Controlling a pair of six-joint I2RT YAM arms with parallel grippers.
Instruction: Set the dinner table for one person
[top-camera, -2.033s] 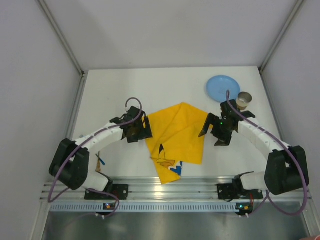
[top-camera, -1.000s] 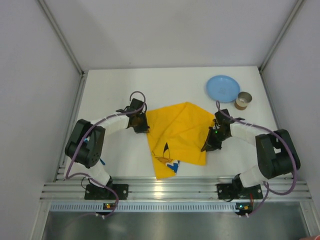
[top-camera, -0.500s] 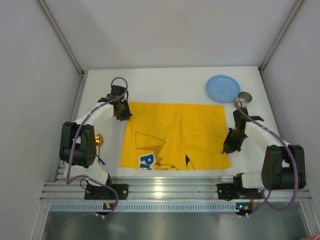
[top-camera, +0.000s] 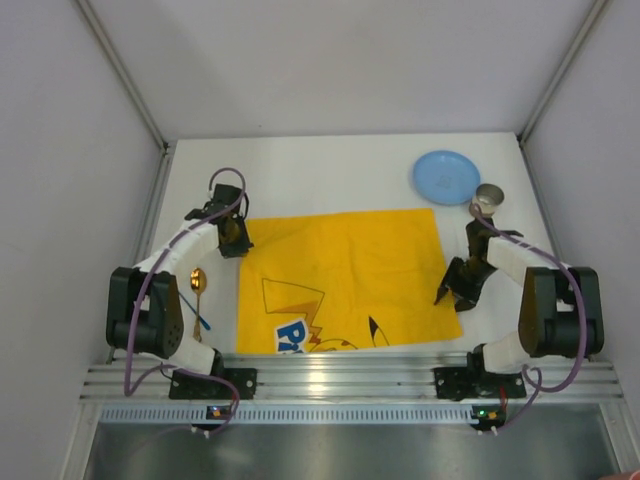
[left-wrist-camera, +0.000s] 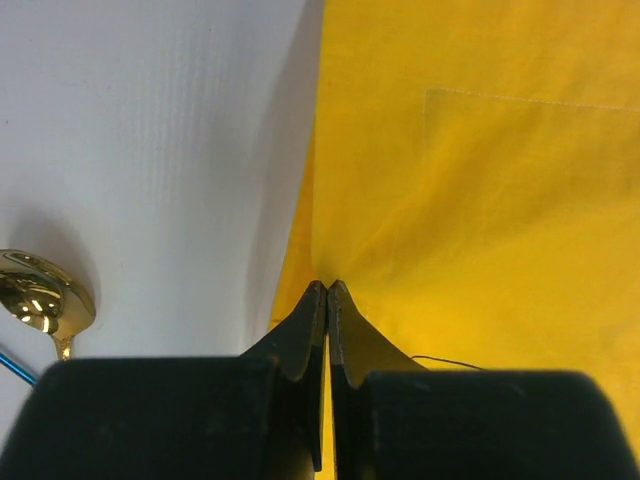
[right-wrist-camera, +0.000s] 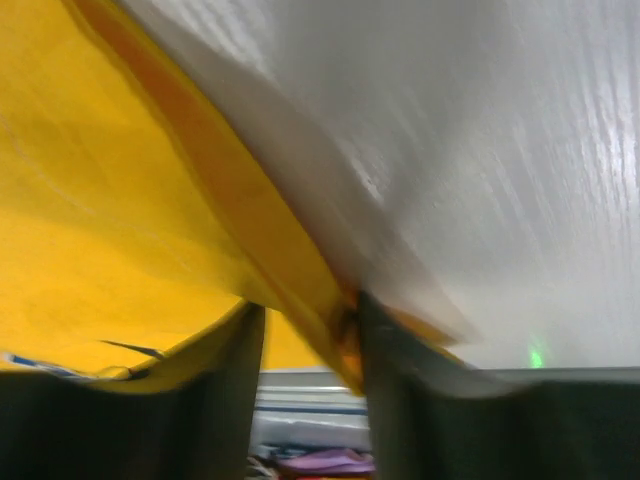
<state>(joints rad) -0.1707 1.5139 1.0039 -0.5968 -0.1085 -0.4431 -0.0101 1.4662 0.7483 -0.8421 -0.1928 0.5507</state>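
The dinner table (top-camera: 330, 165) is a white tabletop with a yellow cartoon-printed mat (top-camera: 345, 275) spread flat across its near middle. My left gripper (top-camera: 236, 240) sits at the mat's far left corner. In the left wrist view its jaws (left-wrist-camera: 326, 287) are pressed together on the yellow cloth (left-wrist-camera: 470, 180), and creases fan out from the tips. My right gripper (top-camera: 453, 291) is at the mat's right edge. The blurred right wrist view shows that gripper (right-wrist-camera: 308, 312) open, the cloth's edge (right-wrist-camera: 200, 170) slack between the fingers.
A blue plate (top-camera: 446, 175) and a small metal cup (top-camera: 489, 199) stand at the back right. A gold spoon (top-camera: 198, 282) and a thin blue utensil (top-camera: 196, 312) lie left of the mat, and the spoon's bowl (left-wrist-camera: 40, 300) shows beside my left fingers.
The crumpled mat has been pulled out flat. In the last half second my right gripper opened and let its edge go slack, while the left gripper shifted slightly to the front and left.
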